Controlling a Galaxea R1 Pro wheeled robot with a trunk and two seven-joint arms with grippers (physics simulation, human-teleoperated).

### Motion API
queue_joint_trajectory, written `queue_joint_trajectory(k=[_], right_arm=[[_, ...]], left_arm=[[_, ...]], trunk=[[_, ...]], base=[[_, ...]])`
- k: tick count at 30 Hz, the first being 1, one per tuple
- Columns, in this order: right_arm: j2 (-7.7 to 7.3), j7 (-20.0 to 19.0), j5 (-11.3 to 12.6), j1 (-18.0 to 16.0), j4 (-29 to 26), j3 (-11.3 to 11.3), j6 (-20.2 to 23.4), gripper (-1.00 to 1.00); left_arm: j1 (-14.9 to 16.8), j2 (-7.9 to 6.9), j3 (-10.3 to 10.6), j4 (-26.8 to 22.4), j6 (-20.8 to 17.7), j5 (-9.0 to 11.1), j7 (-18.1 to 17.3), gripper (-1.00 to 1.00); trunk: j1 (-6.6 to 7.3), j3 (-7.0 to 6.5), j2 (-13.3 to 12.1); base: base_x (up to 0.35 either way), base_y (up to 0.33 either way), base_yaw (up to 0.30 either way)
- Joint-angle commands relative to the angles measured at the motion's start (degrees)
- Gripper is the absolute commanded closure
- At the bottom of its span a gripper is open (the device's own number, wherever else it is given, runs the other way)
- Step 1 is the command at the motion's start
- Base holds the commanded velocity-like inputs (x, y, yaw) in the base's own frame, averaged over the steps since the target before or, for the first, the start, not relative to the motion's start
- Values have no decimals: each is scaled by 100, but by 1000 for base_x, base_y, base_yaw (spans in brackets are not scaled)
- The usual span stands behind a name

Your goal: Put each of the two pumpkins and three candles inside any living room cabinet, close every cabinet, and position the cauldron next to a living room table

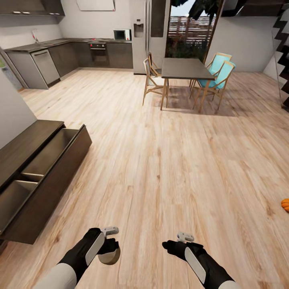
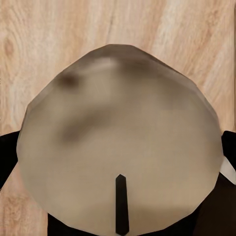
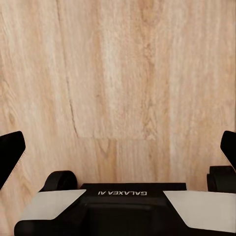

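My left gripper (image 1: 110,249) is shut on a pale grey-white candle (image 1: 109,257), low over the wood floor. In the left wrist view the candle's (image 2: 118,128) flat round top with its dark wick sits between the black fingers. The right gripper (image 1: 171,244) hangs open and empty beside it, and in the right wrist view bare floor lies between the spread fingers of that gripper (image 3: 118,147). The long dark-brown cabinet (image 1: 52,180) stands at the left with a wide drawer (image 1: 48,154) pulled open, its beige inside empty. An orange pumpkin (image 1: 285,204) lies on the floor at the right edge.
A dark dining table (image 1: 182,68) with wooden chairs, two of them with turquoise seats (image 1: 218,74), stands ahead at the back. Dark grey kitchen units (image 1: 64,56) and a fridge (image 1: 140,36) line the far wall. Stairs (image 1: 283,36) rise at the far right.
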State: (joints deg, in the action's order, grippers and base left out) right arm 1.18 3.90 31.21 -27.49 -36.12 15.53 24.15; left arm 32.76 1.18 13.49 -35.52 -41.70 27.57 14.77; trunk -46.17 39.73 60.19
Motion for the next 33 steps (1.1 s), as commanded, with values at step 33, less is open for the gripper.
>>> queue_joint_trajectory(k=[33], right_arm=[[-7,80,53,-2,-10,21,-165,-100]], left_arm=[[3,-4,22,-8,-13,65,52,100]], trunk=[[-4,4,3]], base=[[322,0,145]])
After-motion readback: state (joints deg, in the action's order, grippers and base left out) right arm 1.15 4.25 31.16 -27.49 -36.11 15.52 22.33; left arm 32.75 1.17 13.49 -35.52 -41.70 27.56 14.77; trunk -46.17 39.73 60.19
